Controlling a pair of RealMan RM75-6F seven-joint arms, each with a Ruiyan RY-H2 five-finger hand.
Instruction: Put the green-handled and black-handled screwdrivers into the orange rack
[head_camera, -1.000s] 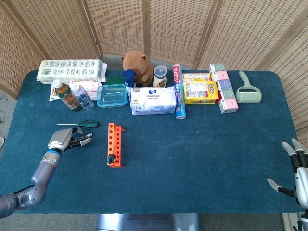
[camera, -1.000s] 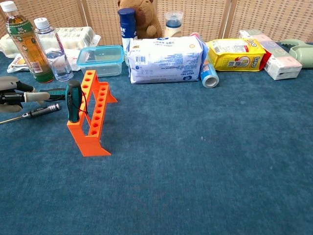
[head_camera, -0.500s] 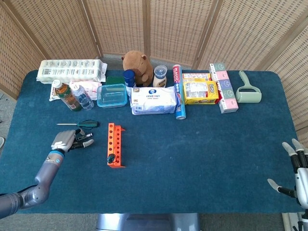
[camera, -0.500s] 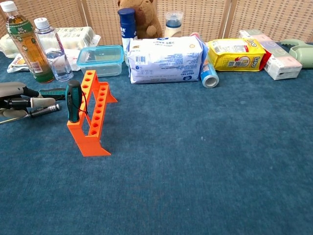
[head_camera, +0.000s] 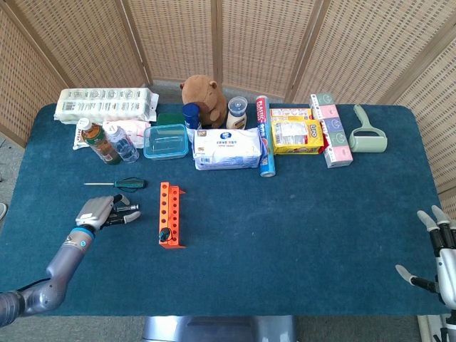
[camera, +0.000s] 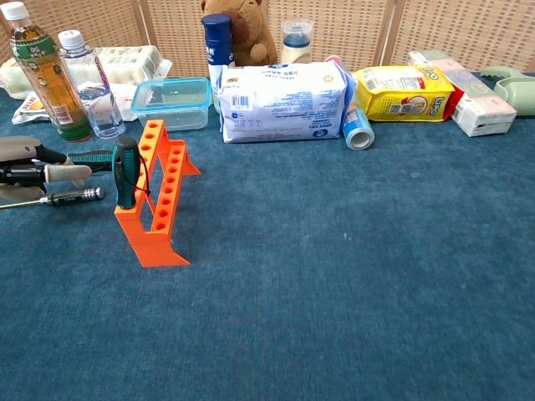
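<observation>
The orange rack stands left of centre, and one dark-handled screwdriver stands upright in its near end. A green-handled screwdriver lies flat on the cloth behind my left hand. In the chest view a black-handled screwdriver lies on the cloth just in front of that hand. My left hand hovers left of the rack, fingers stretched toward it and holding nothing. At the table's near right corner my right hand is open with fingers spread.
Along the back stand two bottles, a clear lidded box, a wipes pack, a plush toy, a yellow pack and a lint roller. The blue cloth covers the table.
My left hand drew slightly back toward me. The black-handled screwdriver, tilted up at the fingers a second ago, now lies flatter on the cloth. My right hand stayed still.
</observation>
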